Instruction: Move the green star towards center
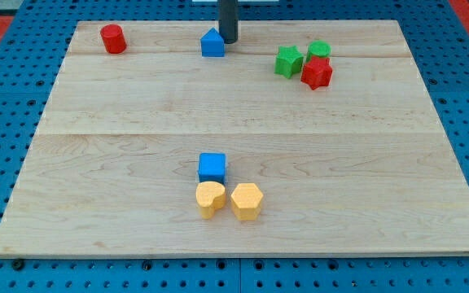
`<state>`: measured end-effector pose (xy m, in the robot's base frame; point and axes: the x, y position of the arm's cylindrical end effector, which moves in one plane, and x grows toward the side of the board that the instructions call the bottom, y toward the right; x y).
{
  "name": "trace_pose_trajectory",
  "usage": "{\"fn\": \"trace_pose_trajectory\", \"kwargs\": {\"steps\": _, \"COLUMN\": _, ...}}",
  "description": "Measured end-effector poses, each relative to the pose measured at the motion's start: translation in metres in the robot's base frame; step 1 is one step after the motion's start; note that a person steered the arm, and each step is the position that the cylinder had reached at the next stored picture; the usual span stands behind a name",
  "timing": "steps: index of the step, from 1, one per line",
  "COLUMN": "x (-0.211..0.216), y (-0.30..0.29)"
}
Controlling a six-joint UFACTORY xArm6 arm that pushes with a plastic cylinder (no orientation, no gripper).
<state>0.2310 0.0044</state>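
The green star [288, 61] lies on the wooden board [365, 163] near the view's top right, touching a red star [317, 73] on its right. A green round block [319, 50] sits just behind the red star. My tip [229, 41] comes down at the view's top centre, right beside a blue house-shaped block [212, 43], on that block's right. The tip is well to the left of the green star and apart from it.
A red cylinder [113, 38] stands at the top left. A blue cube [212, 167] sits below the board's centre, with a yellow heart-like block [210, 198] and a yellow hexagonal block [247, 201] just below it.
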Motion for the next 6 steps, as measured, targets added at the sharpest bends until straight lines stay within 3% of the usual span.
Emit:
{"fn": "trace_pose_trajectory", "kwargs": {"steps": 2, "x": -0.024, "y": 0.141}}
{"fn": "trace_pose_trajectory", "kwargs": {"steps": 3, "x": -0.021, "y": 0.154}}
{"fn": "trace_pose_trajectory", "kwargs": {"steps": 6, "x": 0.069, "y": 0.065}}
